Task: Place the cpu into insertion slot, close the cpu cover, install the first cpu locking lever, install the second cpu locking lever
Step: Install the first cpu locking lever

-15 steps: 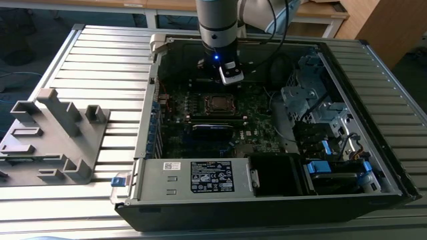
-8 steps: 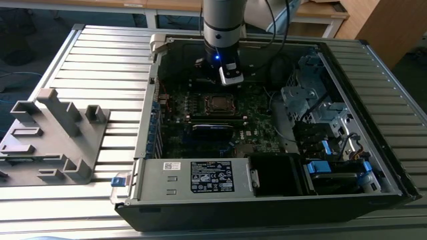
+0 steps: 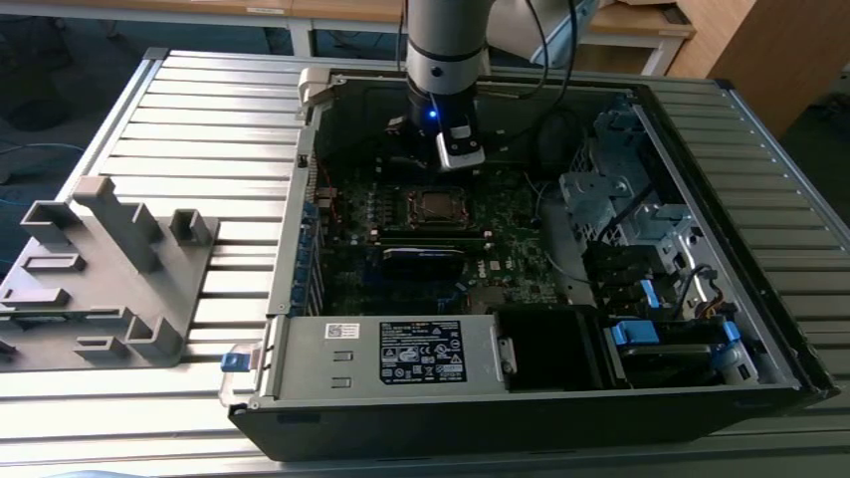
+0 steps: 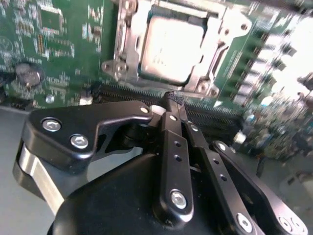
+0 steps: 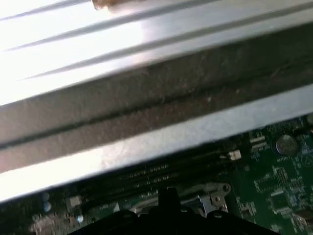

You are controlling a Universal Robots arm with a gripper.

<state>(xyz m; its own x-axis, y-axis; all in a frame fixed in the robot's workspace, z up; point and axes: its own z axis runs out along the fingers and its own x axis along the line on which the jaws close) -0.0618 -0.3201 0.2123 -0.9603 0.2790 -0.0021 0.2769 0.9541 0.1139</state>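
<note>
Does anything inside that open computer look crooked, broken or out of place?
Nothing stands out. The cpu lies flat and square in its socket, framed by the cpu cover, and the pincer hangs just above the board.

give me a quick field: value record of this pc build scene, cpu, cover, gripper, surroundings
cpu: silver-grey chip seated in the socket on the green motherboard
cpu cover: metal frame lying down around the chip
gripper: black fingers closed together, holding nothing, just off the socket's edge in the second wrist view
arm: above the open computer case, over the board beyond the socket in the exterior view
surroundings: grey fixture on the slatted table, at the exterior view's left
</note>
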